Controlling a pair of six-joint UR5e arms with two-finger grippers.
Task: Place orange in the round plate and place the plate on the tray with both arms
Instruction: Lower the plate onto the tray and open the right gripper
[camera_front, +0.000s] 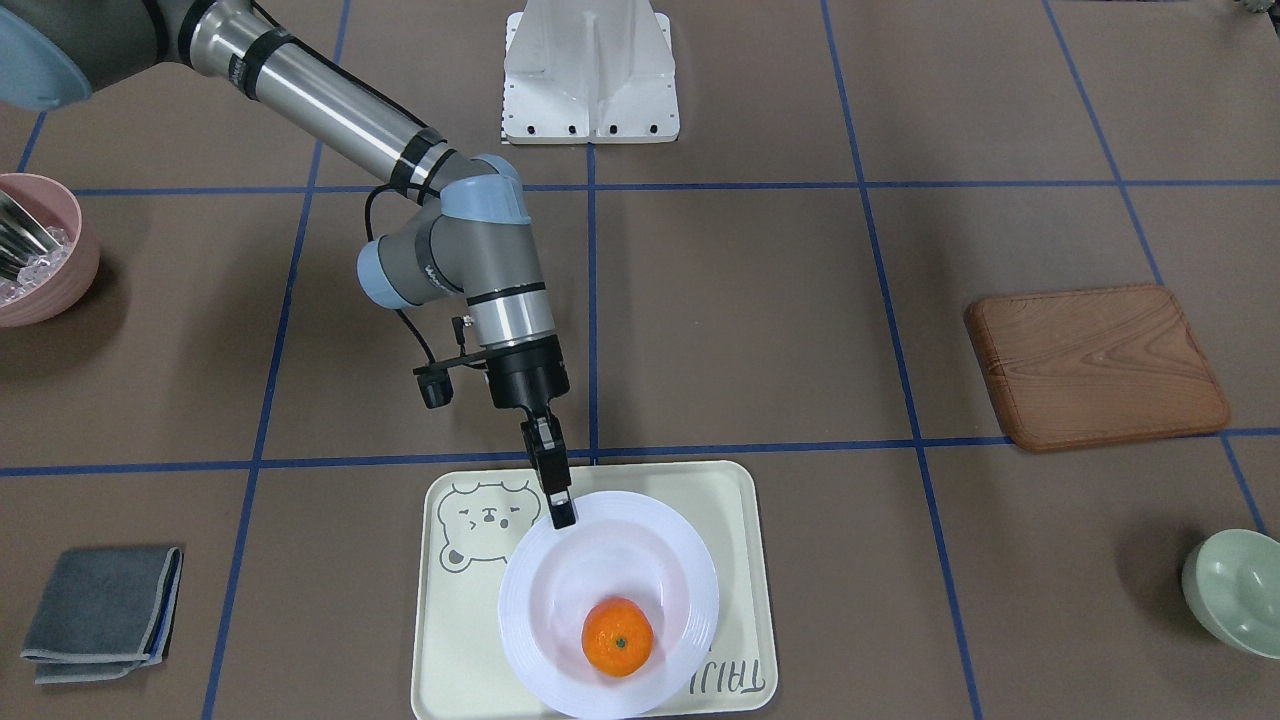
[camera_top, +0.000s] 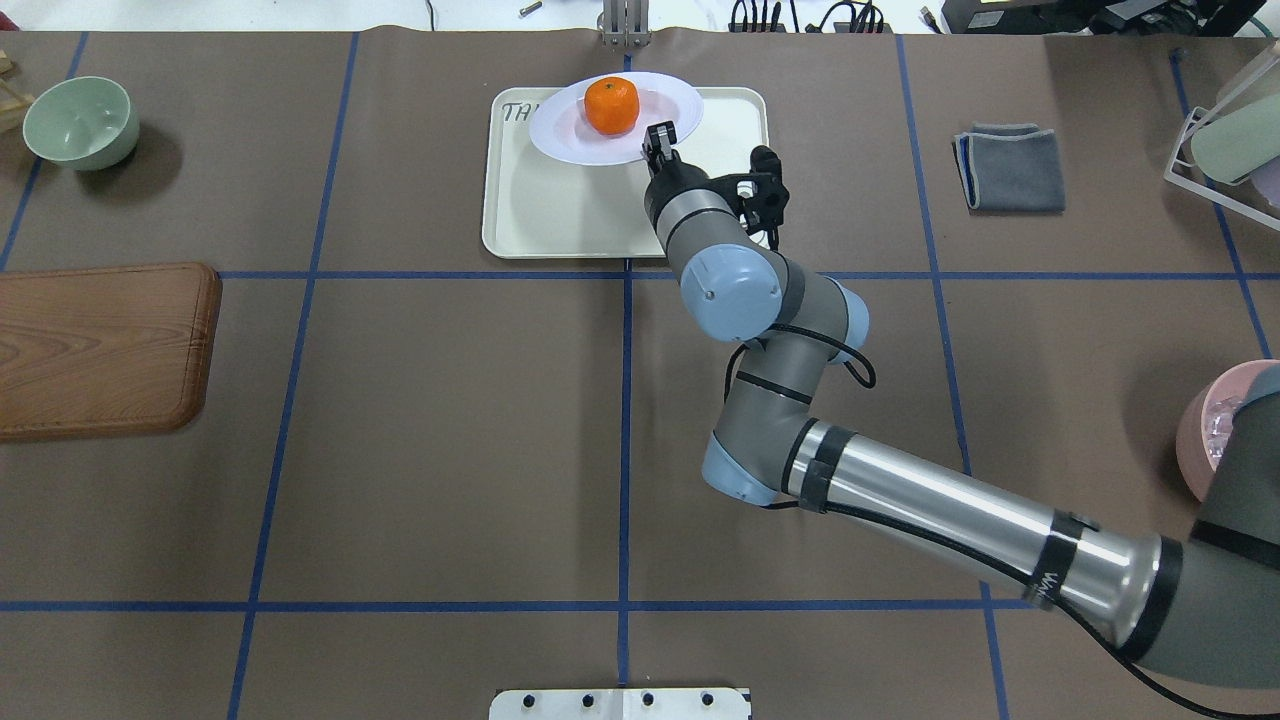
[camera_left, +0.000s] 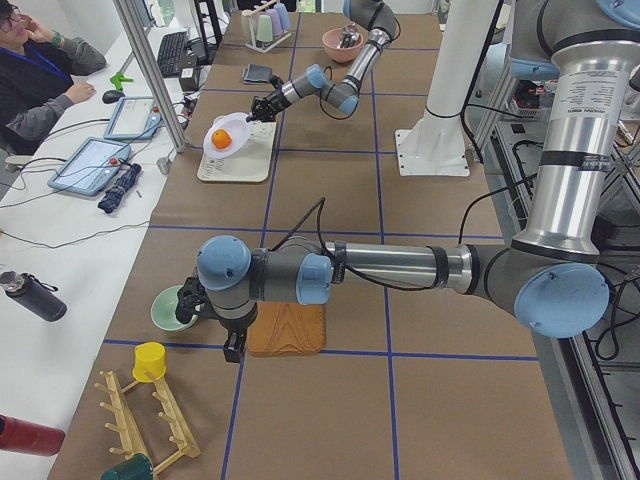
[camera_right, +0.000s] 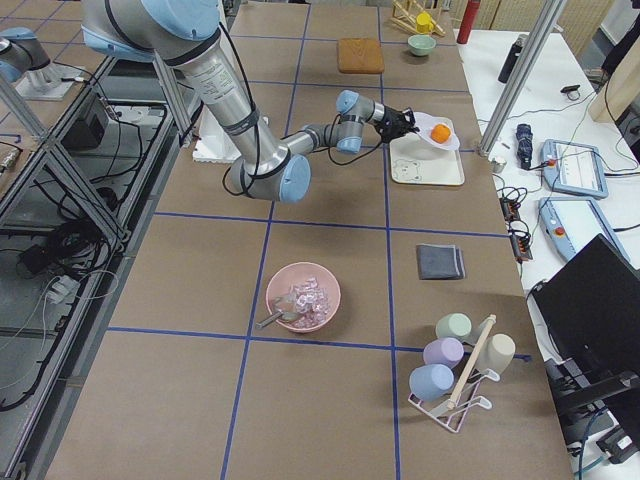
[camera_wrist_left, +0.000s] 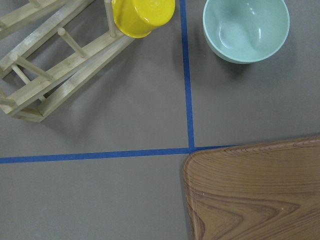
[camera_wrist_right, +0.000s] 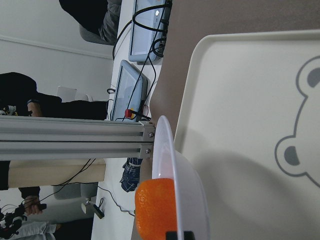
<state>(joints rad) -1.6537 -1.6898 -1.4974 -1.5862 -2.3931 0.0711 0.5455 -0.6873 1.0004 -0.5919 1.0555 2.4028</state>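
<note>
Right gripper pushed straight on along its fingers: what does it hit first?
Probably the orange in the round plate, whose rim the right gripper clamps; it sits slightly off-line, so unsure.

Blue tape grid (camera_top: 625, 420) on brown table (camera_top: 450, 450)

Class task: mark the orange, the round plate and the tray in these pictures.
orange (camera_front: 618, 637), exterior front-facing view, middle of its peel.
round plate (camera_front: 517, 600), exterior front-facing view, ridged rim at the view's left.
tray (camera_front: 450, 645), exterior front-facing view, bare floor near its lower-left corner.
</note>
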